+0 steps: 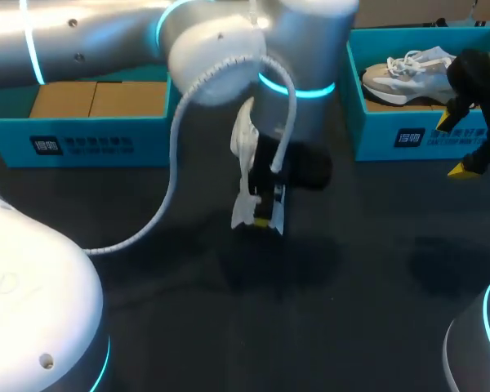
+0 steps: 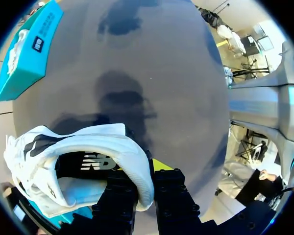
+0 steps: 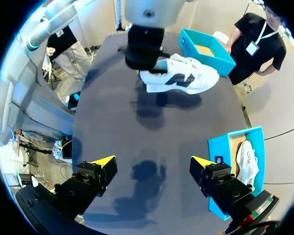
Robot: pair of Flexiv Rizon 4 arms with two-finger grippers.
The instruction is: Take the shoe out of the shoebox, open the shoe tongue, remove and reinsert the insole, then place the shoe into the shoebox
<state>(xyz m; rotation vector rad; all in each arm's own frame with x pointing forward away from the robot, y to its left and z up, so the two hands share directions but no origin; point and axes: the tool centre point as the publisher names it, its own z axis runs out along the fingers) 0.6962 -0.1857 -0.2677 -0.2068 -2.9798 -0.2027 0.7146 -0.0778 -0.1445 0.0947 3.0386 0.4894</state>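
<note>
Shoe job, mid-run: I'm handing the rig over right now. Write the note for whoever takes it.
Left pincer: shut on the white shoe at its collar, holding it above mid-table.
Right pincer: open, empty, near the right shoebox, which holds a second shoe.
Left shoebox: no shoe inside.
Done: shoe out of the box.
Left: open the tongue (not clearly visible), pull and refit the insole, put the shoe back in the box.

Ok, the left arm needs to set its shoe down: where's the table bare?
The table is bare between the left box and right box and nearer the robot. Crowded: the right box, with a second shoe and the right fingers beside it.
</note>
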